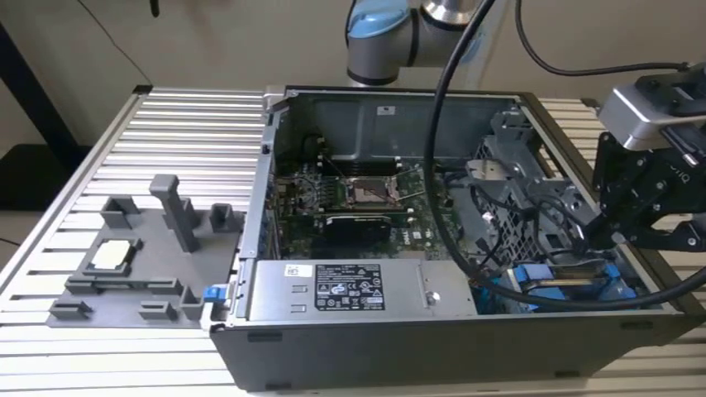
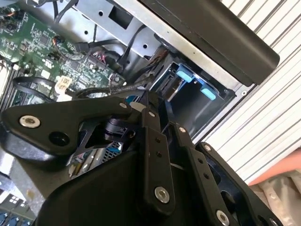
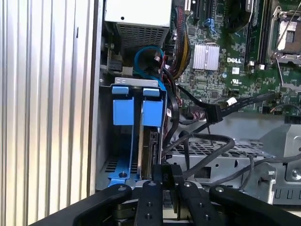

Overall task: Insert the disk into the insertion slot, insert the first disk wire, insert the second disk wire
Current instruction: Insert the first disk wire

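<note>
Blue plastic is framing the disk (image 3: 152,113), which is sitting inside the insertion slot (image 3: 104,141). At the right of the exterior view, the gripper (image 1: 596,238) is hanging just above it, pinching a black wire plug (image 3: 165,172).

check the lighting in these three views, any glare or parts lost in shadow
exterior view: even light, table slats bright, the case dim around its drive corner; first wrist view: table slats nearly washed out, heatsink glints, drive cage interior shadowed, gripper flat black; second wrist view: gripper also a dark mass against bright slats, the cage behind it in shade.
</note>
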